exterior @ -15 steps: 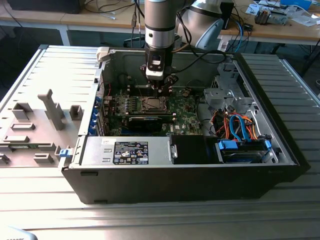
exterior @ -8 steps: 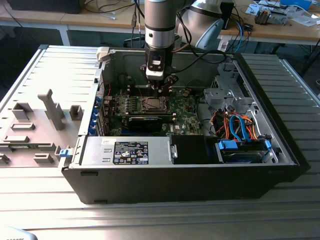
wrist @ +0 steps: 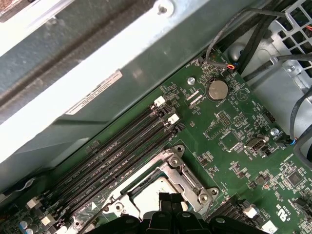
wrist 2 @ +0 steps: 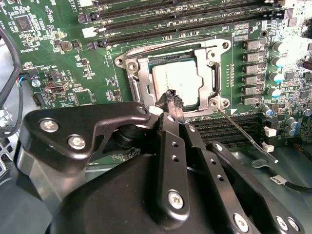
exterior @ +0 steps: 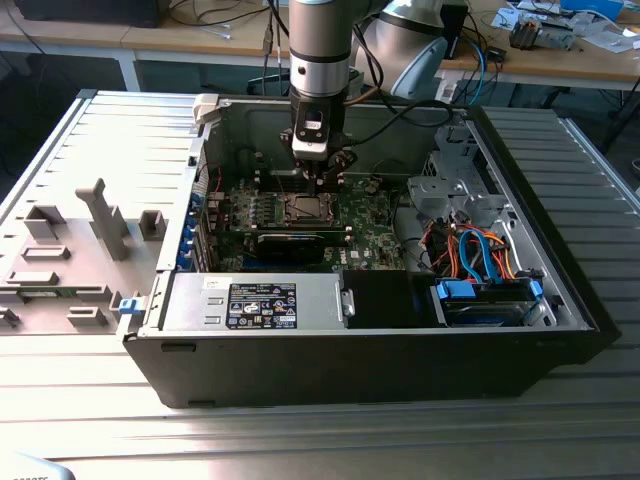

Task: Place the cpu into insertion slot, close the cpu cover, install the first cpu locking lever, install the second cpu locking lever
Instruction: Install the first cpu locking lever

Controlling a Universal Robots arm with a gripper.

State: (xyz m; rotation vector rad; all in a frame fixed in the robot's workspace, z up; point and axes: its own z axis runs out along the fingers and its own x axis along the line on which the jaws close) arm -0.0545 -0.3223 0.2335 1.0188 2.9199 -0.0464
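Note:
The cpu point(wrist 2: 175, 85) lies flat in the insertion slot point(exterior: 305, 208), its silver top showing through the window of the cpu cover point(wrist 2: 139, 78). The cover lies down over it, as the first wrist view also shows: cover point(wrist: 187, 178), chip point(wrist: 148, 192). One thin locking lever point(wrist 2: 243, 134) sticks out from the socket's corner across the board. Another thin lever point(wrist 2: 161, 47) runs along the socket's edge beside the memory slots. My gripper point(exterior: 320, 178) hangs just above the socket's edge, its black fingertips point(wrist 2: 171, 100) pressed together with nothing between them.
Long memory slots point(wrist: 122, 146) run beside the socket. A long black card point(exterior: 290, 243) sits in front of it in the exterior view. The case's grey wall point(wrist: 97, 73) rises close behind. Coloured cables point(exterior: 470, 250) and a drive bay fill the exterior view's right.

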